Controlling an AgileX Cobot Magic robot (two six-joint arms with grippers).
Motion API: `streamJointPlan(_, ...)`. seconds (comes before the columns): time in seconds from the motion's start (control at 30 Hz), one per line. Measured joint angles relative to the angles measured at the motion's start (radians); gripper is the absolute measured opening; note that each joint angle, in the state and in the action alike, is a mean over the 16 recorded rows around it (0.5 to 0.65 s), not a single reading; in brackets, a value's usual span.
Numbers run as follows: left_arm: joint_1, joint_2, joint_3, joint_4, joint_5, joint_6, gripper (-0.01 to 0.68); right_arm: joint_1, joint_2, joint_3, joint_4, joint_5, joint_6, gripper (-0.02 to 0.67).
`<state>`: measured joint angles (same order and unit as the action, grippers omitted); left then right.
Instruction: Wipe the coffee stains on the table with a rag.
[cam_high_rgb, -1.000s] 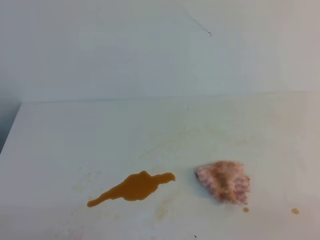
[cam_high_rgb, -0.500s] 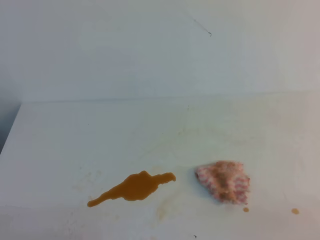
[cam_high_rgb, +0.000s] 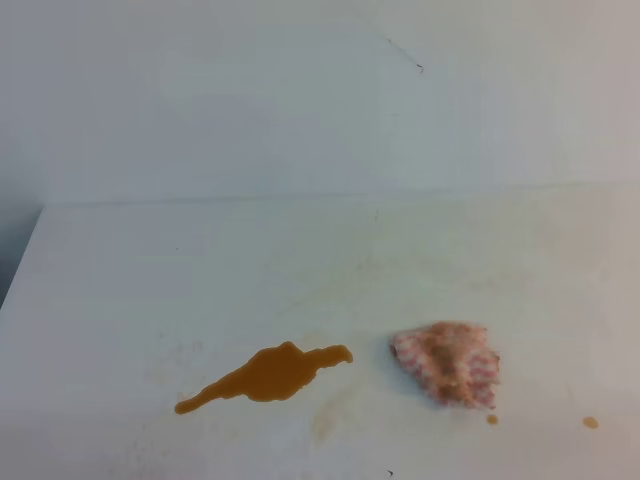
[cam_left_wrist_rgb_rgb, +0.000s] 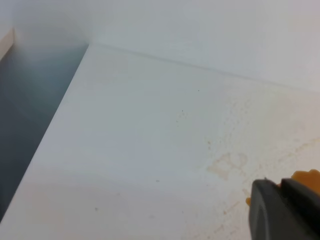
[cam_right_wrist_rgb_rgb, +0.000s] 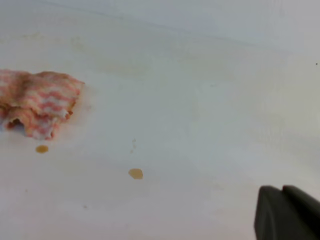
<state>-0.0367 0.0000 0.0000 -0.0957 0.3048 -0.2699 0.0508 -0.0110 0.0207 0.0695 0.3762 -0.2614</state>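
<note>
Nearest the camera on the white table (cam_high_rgb: 150, 280), an orange-brown coffee stain (cam_high_rgb: 268, 374) lies left of a crumpled pink-striped rag (cam_high_rgb: 447, 362), apart from it. The right gripper (cam_right_wrist_rgb_rgb: 283, 212) is closed, holding nothing. The left gripper (cam_left_wrist_rgb_rgb: 282, 210) shows only partly; its state is unclear.

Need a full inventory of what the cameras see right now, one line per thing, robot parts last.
coffee stains: one puddle, orange-brown, front left of centre on the table, thin tail to the left.
small coffee drops: two, orange-brown, front right, near the rag.
rag: one, white with pink-red stripes, brown-tinged, crumpled, right of the puddle and apart from it.
table: one, white, faint tan smudges.
wall: one, white, behind the table.
left gripper: dark grey, part showing at the left wrist view's lower right corner.
right gripper: dark, shut, lower right corner of the right wrist view.
</note>
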Motion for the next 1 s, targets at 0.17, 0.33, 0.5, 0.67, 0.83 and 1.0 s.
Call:
streamJointPlan(0.17, 0.0, 0.0, 0.0, 0.0, 0.0, 0.0, 0.0, 0.0, 0.0, 0.0, 0.0, 0.0, 0.0, -0.004)
streamJointPlan(0.33, 0.0, 0.0, 0.0, 0.006, 0.0, 0.0, 0.0, 0.0, 0.0, 0.0, 0.0, 0.0, 0.0, -0.004)
streamJointPlan(0.5, 0.0, 0.0, 0.0, 0.013, 0.0, 0.0, 0.0, 0.0, 0.0, 0.0, 0.0, 0.0, 0.0, -0.004)
streamJointPlan(0.67, 0.0, 0.0, 0.0, 0.02, 0.0, 0.0, 0.0, 0.0, 0.0, 0.0, 0.0, 0.0, 0.0, -0.004)
streamJointPlan(0.83, 0.0, 0.0, 0.0, 0.023, -0.001, 0.0, 0.0, 0.0, 0.0, 0.001, 0.006, -0.017, 0.0, -0.004)
streamJointPlan(1.0, 0.0, 0.0, 0.0, 0.023, -0.001, 0.0, 0.0, 0.0, 0.0, 0.004, 0.02, -0.092, 0.0, -0.004)
